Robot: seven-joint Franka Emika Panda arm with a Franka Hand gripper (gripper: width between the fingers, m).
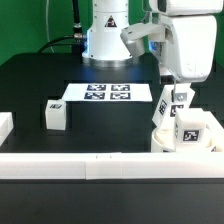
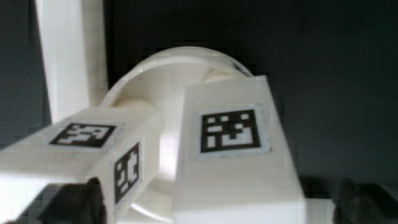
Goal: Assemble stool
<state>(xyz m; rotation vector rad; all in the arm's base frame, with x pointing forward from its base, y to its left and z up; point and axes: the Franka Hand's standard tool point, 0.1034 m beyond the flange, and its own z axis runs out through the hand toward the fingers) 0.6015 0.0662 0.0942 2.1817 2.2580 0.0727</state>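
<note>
The stool's round white seat (image 1: 190, 138) lies flat at the exterior view's right, against the front rail, with tagged legs on it. One upright leg (image 1: 166, 112) rises from it, and my gripper (image 1: 176, 98) hangs open over this leg's top. In the wrist view the same tagged leg (image 2: 231, 130) runs between my dark fingers (image 2: 356, 200), with a gap showing beside it. Behind it are the curved seat (image 2: 169, 75) and a second tagged leg (image 2: 89, 135). A loose leg (image 1: 56, 114) lies on the black table at the left.
The marker board (image 1: 108, 93) lies flat in the middle, before the robot base (image 1: 105, 40). A long white rail (image 1: 90, 165) runs along the front edge. A white block (image 1: 5, 125) sits at the far left. In the wrist view a rail (image 2: 68, 50) passes beside the seat.
</note>
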